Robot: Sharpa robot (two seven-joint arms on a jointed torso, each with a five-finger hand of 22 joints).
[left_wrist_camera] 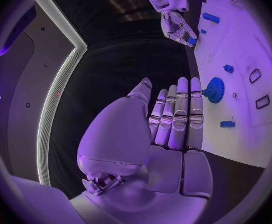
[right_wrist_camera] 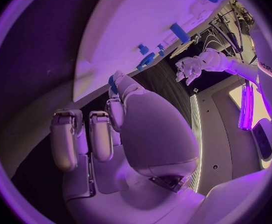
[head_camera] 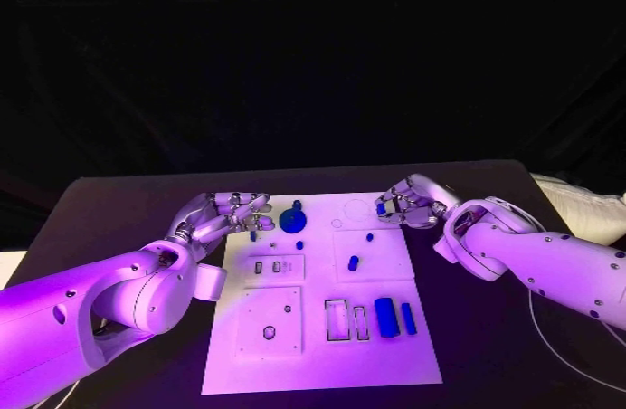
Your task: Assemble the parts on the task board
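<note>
Parts for the job are small blue pieces spread over the white task board (head_camera: 378, 355), which lies flat in the middle of the black table (head_camera: 118, 210). The right hand (head_camera: 407, 205) sits at the board's far right corner with its silver fingers curled in, and a small blue piece (head_camera: 381, 209) shows between thumb and fingertip; in the right wrist view the same blue bit (right_wrist_camera: 113, 84) peeps out beside the thumb, mostly hidden by the palm, so its shape cannot be made out. The left hand (head_camera: 224, 217) hovers at the board's far left edge. Its wrist view shows the fingers (left_wrist_camera: 181, 112) straight, side by side, with nothing in them, though the head view makes them look bent.

Just right of the left hand lies a round blue gear (head_camera: 292, 219) with a toothed rim, and near it a tiny blue peg (head_camera: 300, 244). Two more little pegs (head_camera: 354, 263) lie toward the middle of the board. At the near right a stubby blue cylinder (head_camera: 386, 316) and a thinner blue bar (head_camera: 408, 318) lie side by side, next to rectangular slots (head_camera: 347, 321) outlined in dark. Square panels (head_camera: 271, 321) with small holes fill the near left; what sits in those holes is too small to tell.
</note>
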